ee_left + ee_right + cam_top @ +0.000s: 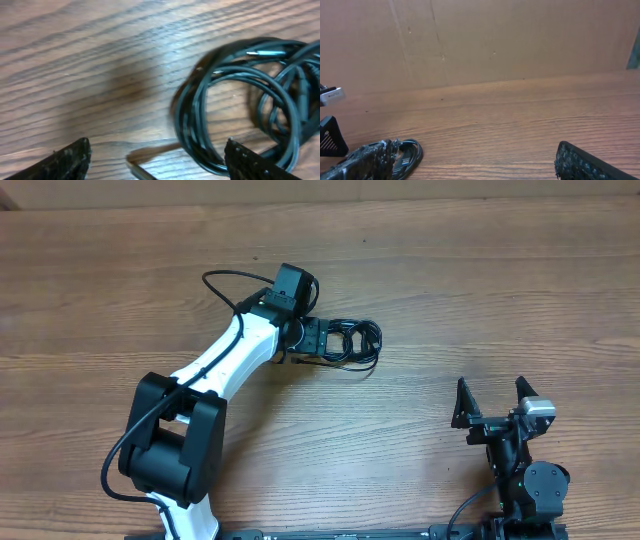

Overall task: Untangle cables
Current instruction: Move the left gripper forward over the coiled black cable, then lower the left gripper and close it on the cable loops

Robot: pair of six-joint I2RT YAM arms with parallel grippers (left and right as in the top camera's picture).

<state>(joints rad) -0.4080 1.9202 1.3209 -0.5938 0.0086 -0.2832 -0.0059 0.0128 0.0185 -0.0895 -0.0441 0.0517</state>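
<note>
The cables point(350, 343) are thin black cords in one coiled bundle at the table's middle. In the left wrist view the cables point(235, 95) fill the right half, with a metal-tipped plug at the top of the coil. My left gripper point(316, 340) is open at the bundle's left edge. Its fingers point(157, 162) stand wide apart, and the coil's left loop lies just inside the right finger. My right gripper point(492, 393) is open and empty, far from the bundle at the front right. In the right wrist view its fingers point(475, 165) are spread, and the cables point(410, 152) show beside the left finger.
The wooden table point(480, 290) spreads all round the bundle. A brown cardboard wall point(495, 40) stands along the far edge. The left arm's own thick black wire point(222, 280) loops out to the left of its wrist.
</note>
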